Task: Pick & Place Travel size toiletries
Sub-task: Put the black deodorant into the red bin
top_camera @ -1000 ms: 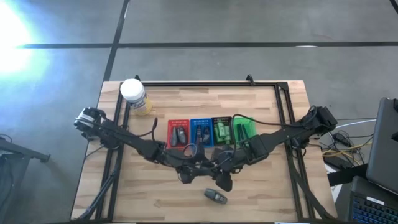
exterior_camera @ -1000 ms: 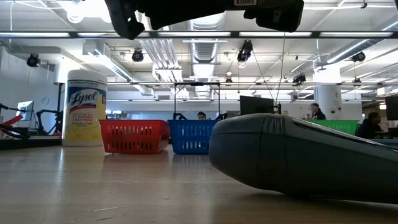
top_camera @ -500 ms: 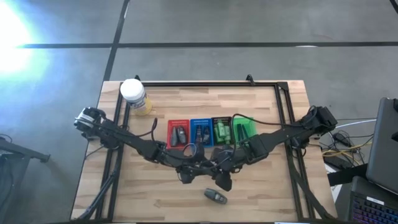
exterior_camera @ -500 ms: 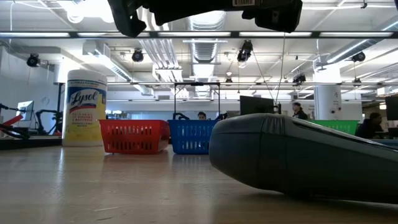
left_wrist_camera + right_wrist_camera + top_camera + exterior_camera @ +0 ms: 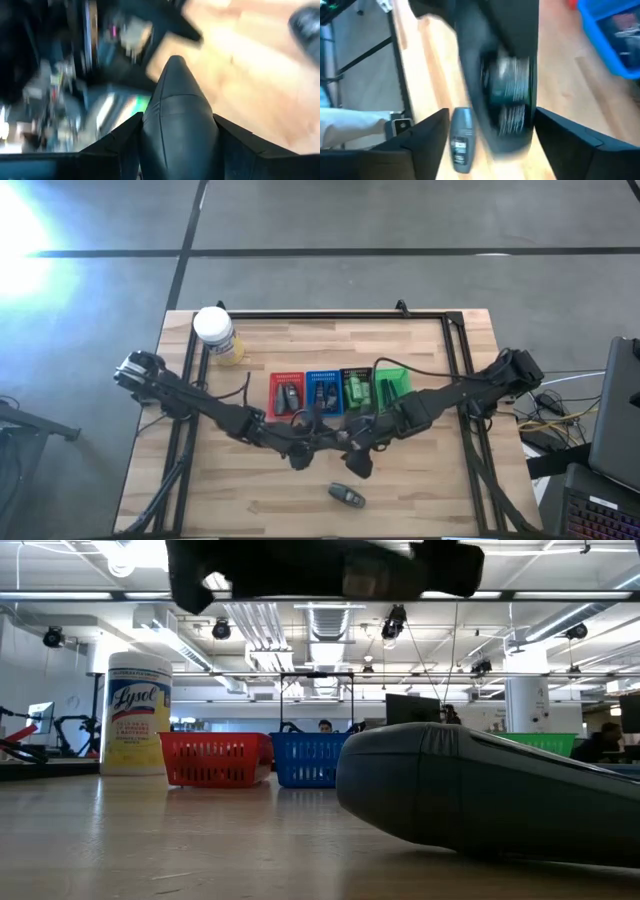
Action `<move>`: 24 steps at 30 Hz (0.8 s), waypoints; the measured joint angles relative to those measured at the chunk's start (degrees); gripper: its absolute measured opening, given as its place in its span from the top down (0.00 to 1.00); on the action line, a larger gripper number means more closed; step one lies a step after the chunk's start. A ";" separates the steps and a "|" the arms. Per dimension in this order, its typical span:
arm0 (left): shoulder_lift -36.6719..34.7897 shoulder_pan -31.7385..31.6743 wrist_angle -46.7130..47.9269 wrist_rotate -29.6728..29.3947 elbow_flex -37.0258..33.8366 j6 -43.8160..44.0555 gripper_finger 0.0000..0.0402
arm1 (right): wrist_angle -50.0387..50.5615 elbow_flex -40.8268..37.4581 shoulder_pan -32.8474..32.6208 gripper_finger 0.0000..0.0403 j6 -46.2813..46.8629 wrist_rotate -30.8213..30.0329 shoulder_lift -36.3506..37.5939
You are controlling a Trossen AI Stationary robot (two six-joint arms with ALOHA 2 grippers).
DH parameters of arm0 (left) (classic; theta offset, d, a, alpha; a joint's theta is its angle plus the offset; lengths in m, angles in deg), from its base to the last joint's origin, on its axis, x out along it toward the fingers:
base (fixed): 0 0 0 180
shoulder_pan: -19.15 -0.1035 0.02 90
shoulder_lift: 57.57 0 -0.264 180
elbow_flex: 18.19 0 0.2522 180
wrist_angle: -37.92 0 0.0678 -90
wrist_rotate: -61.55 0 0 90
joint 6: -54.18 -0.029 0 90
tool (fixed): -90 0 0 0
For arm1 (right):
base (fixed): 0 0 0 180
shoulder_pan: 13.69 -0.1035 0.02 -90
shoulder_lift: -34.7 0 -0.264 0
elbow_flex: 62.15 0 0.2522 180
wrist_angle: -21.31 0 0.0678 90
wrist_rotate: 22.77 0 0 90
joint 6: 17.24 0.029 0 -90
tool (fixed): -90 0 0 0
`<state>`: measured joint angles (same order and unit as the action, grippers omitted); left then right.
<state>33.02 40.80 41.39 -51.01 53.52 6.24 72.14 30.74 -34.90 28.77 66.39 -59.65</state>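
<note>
My left gripper (image 5: 302,454) hovers over the table's middle, just near of the trays, shut on a dark grey oblong bottle (image 5: 177,125). Close to its right, my right gripper (image 5: 360,464) is open, with its fingers wide apart (image 5: 492,150). A second dark grey bottle (image 5: 346,495) lies flat on the wood nearer the near edge; it also shows as the loose bottle (image 5: 461,140) and fills the low view's right (image 5: 480,790). More grey bottles and green bottles sit in the trays. My left gripper pinches the dark grey bottle between its two fingers (image 5: 117,142), one on each side of the bottle's body (image 5: 150,135). The bottle lies along the fingers, its tapered end (image 5: 175,65) pointing forward past them. Motion blur hides the rest.
Four slotted trays stand in a row: red (image 5: 287,394), blue (image 5: 322,392), black (image 5: 357,390), green (image 5: 392,385). A white-lidded jar (image 5: 215,332) stands at the far left. A black frame (image 5: 330,314) borders the table. Bare wood stretches toward the near edge.
Both grippers have shifted a little toward the far edge and the trays. The loose bottle on the table has stayed in place.
</note>
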 joint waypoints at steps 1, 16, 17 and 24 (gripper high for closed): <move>-0.62 0.18 2.37 -2.09 -0.01 1.96 0.49 | 0.94 0.00 -0.06 0.27 0.02 -0.84 0.47; -7.79 4.05 57.35 -35.42 -0.21 126.15 0.49 | 27.33 -0.07 -3.26 0.10 21.15 -31.74 11.49; -7.03 3.94 58.94 -35.55 -0.43 132.15 0.49 | 27.77 -0.09 -3.06 0.11 21.53 -32.47 11.55; -0.41 0.29 56.24 -26.85 -3.04 142.13 0.49 | 28.43 -0.17 -2.86 0.15 19.18 -33.23 10.96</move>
<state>32.61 41.09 97.63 -77.87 50.49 148.37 100.57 30.57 -37.76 47.95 33.17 -48.69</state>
